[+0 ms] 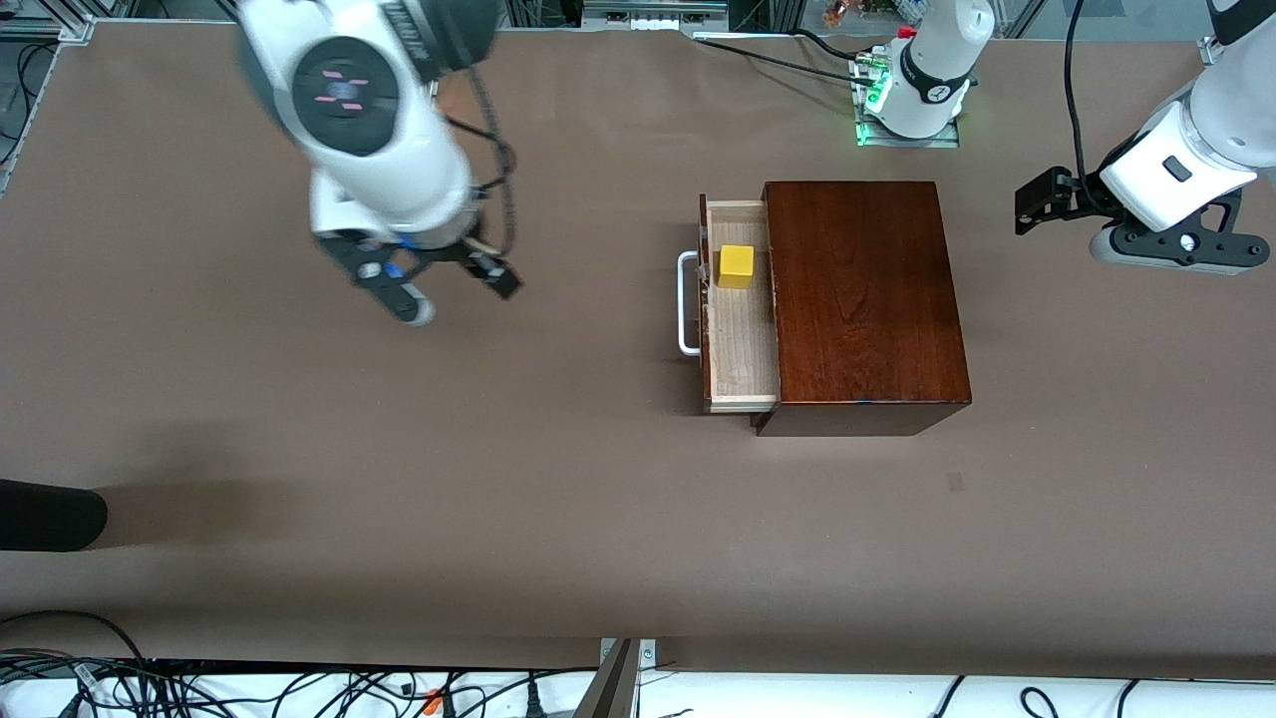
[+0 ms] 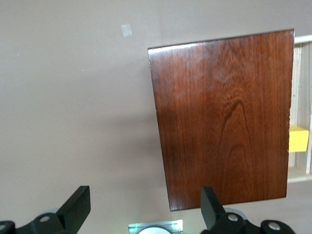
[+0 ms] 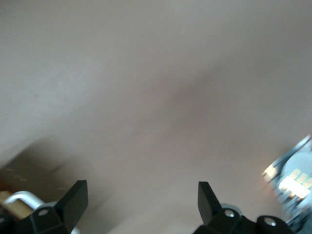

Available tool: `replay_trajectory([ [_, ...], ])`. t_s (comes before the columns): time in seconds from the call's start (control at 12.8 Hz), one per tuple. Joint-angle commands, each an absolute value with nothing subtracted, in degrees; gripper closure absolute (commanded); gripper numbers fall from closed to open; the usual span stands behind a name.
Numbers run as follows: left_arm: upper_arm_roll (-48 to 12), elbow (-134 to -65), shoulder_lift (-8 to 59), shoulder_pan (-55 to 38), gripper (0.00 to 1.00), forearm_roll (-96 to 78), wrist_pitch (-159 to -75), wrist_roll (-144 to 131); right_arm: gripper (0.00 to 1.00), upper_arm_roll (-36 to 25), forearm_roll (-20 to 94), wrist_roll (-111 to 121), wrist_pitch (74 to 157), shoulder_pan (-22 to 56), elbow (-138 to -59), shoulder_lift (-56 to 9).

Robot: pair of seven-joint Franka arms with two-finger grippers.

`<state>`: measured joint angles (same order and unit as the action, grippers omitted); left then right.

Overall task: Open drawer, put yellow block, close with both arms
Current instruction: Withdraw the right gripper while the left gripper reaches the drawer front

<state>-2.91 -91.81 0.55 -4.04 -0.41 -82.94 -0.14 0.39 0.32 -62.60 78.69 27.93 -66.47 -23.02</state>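
Note:
The dark wooden box [image 1: 862, 299] stands toward the left arm's end of the table. Its drawer [image 1: 740, 349] is pulled out toward the right arm's end, white handle [image 1: 686, 304] outermost. The yellow block [image 1: 736, 266] lies in the drawer, in the part farther from the front camera. My right gripper [image 1: 459, 296] is open and empty, over bare table well off from the handle. My left gripper [image 1: 1027, 204] is open and empty, raised beside the box at the left arm's end. The left wrist view shows its open gripper [image 2: 144, 207], the box top [image 2: 224, 117] and the block [image 2: 298, 138]. The right wrist view shows its open gripper [image 3: 141, 197] and the handle [image 3: 19, 197].
The left arm's base [image 1: 912, 100], lit green, stands just past the box, farther from the front camera. A black object [image 1: 50, 514] lies at the table edge at the right arm's end. Cables [image 1: 299, 688] run along the front edge. A small pale mark [image 1: 955, 482] is on the table.

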Motion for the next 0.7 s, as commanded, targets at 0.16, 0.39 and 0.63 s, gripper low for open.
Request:
replay_trajectory([
  [0.16, -6.40, -91.76, 2.18, -5.10, 0.00, -4.90, -76.58, 10.18, 0.00, -12.28, 0.09, -29.95, 81.65, 28.12, -83.04, -9.59],
  [0.39, -13.42, -91.50, 6.84, -5.54, 0.00, -6.94, -76.29, 11.69, 0.00, -13.54, -1.14, -12.72, 84.89, 20.77, -88.66, -4.86],
  [0.63, -22.47, -91.49, 11.24, -5.62, 0.00, -6.86, -80.66, 15.36, 0.00, -10.13, -1.23, -1.25, 86.13, 11.11, -90.79, -2.81],
])
